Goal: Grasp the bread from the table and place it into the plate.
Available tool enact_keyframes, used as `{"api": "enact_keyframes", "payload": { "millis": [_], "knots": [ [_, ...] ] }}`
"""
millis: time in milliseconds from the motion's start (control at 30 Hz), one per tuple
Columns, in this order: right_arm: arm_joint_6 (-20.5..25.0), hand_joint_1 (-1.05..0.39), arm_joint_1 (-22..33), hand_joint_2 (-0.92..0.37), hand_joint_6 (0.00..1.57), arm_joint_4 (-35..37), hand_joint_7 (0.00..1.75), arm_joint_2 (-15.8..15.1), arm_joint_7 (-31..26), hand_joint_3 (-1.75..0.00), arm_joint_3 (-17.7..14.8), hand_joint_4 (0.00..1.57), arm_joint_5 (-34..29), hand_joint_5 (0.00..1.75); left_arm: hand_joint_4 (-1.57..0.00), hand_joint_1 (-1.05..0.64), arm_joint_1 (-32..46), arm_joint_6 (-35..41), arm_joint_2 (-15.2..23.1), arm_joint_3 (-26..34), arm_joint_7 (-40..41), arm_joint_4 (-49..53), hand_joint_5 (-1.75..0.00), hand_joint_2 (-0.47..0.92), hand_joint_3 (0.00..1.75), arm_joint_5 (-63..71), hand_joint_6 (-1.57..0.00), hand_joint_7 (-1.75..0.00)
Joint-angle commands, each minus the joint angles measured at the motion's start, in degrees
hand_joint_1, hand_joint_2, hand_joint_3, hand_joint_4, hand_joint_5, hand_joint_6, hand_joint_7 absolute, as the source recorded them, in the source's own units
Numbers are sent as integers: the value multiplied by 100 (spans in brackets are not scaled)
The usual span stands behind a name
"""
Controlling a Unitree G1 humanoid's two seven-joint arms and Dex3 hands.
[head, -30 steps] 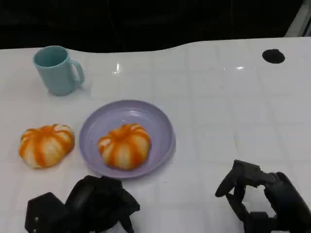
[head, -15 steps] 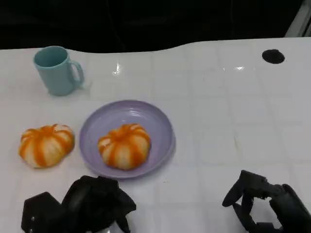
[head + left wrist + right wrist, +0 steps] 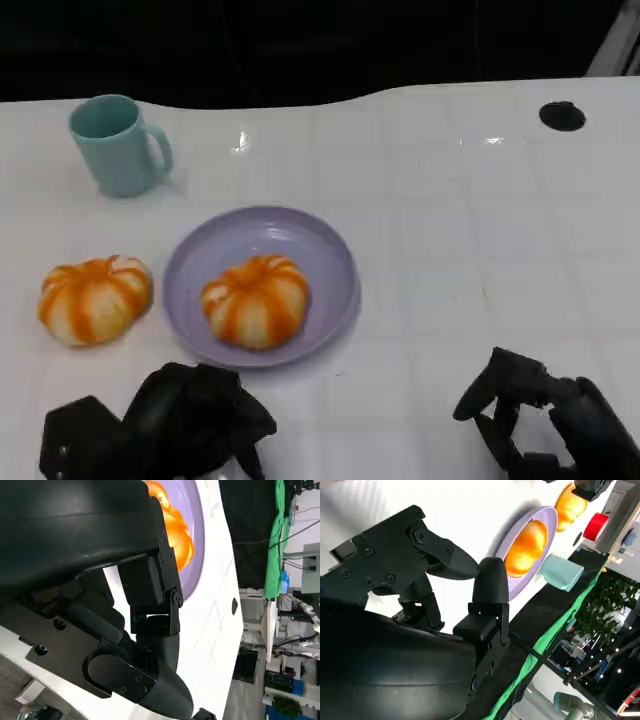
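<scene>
A: Nearest the robot, what do you see, taking the plate [image 3: 335, 262] as the marker?

B: The left hand [image 3: 190, 420] sits at the near edge of the worktop [image 3: 480, 230], just on the robot's side of the plate and a little to the left of it. Its fingers [image 3: 150, 580] are curled inward with nothing in them. In the left wrist view they bend over the white surface, and the plate rim [image 3: 197, 535] lies just beyond them.

A: And the right hand?

B: The right hand [image 3: 540, 415] is well to the right of the plate, also near the front edge. Its fingers [image 3: 500, 375] are closed, and they grip nothing. It is apart from everything else on the worktop.

A: Where is the bread?

B: One orange-and-white bread [image 3: 256, 300] lies inside the plate, towards its near left part, resting on the lilac surface. A second bread [image 3: 95, 298] of the same look lies on the bare worktop just left of the plate, close to its rim but not touching it. Neither hand touches either one.

A: Farther back?

B: A light blue mug [image 3: 115, 145] stands upright beyond the plate and to its left, handle turned towards the right. Far beyond the plate to the right there is a round black spot [image 3: 562, 116] near the worktop's back edge.
</scene>
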Motion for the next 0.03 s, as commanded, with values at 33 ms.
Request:
{"api": "enact_keyframes", "payload": {
  "millis": [33],
  "knots": [
    [-39,-33,-34,-58,63,7,147,-11,-50,-97,-14,72,-11,175,-146,-105,4,19,118,79,-28,-13,-101,81,0,-68,-157,-50]
  ]
}}
